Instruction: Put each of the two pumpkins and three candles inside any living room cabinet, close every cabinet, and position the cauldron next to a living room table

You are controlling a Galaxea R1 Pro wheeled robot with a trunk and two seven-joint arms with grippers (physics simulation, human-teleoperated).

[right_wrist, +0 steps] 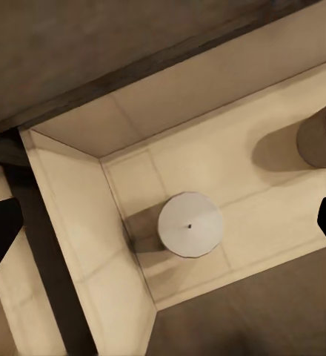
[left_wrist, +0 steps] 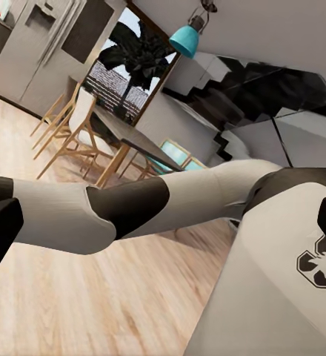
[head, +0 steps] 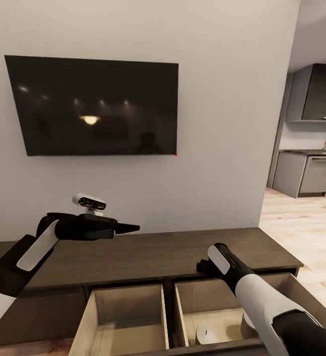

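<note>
My right gripper (right_wrist: pixel 163 226) hanging over open drawer (head: pixel 192 301) — fingers apart, holding nothing. Candle (right_wrist: pixel 190 224) sitting inside. Left gripper (head: pixel 128 228) hovering over cabinet (head: pixel 148 254) — fingers wide apart.

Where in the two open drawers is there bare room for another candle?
The left drawer shows a bare floor. The right drawer holds one candle near its front and a second further along; free floor lies behind and between them.
</note>
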